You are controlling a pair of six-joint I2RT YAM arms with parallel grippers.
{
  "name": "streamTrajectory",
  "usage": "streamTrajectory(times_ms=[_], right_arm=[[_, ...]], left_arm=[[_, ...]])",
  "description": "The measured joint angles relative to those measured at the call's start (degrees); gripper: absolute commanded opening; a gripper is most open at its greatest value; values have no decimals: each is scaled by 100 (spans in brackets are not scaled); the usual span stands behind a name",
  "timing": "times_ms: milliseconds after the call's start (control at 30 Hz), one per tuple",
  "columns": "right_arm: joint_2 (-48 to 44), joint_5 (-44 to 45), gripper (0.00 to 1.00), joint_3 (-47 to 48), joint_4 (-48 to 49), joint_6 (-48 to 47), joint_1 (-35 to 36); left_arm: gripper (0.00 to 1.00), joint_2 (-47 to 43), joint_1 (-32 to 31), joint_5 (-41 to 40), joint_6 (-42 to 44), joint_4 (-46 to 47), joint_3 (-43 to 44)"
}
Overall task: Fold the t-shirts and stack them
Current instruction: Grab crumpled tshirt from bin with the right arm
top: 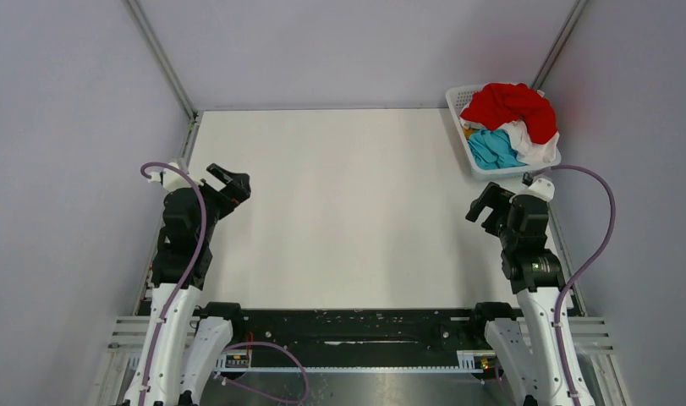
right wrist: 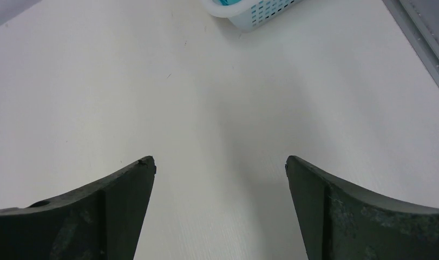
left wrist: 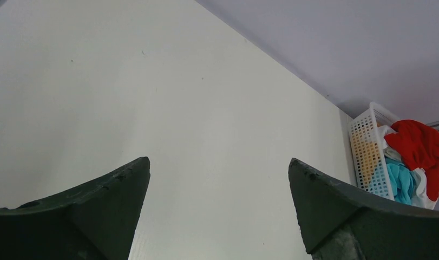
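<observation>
Spread wide and empty at the left gripper [top: 229,182], raised over the left side of the white table [top: 339,211], fingers aimed across the board toward the far right. Same at the right gripper [top: 485,203]: opened to full width, holding nothing, raised over the table's right side, fingers tilted down at the surface. Looping back from each wrist, a purple cable [top: 595,228].

Just beyond the right gripper and a little to its right, apart from the fingers: a white lattice basket [top: 474,165] in the table's far right corner. From the left gripper, the same basket well apart, ahead and to the right across the whole board.

Inside the basket, the t-shirts in one crumpled heap. Nearest the right gripper, low behind the basket's near wall, the teal-blue t-shirt [top: 494,148]. To the right of it, bulging over the rim, the white t-shirt [top: 532,145]. On top, covering the far end, the red t-shirt [top: 508,106].

In the way from the right gripper: the basket's near wall, then the teal-blue cloth.

No collar or hem to tell which way any shirt points; longer stretch of the red bundle from far left to near right across the basket
</observation>
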Motion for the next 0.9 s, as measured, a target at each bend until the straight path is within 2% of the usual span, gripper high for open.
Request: streamTrajectory(times_ms=[233,367,667,900], right_arm=[[796,15,100,520,146,-28,0],[1867,-74,100,1231,588,-332,0],[5283,275,100,4291,1095,-1058,-251],[7525,713,99,6660,1049,-1379,-560]], left_arm=[[99,4,0,127,-4,85,-37],[99,79,0,264,-22,177,-63],[99,122,0,4,-15,140,-63],[99,190,0,-260,-13,120,-63]])
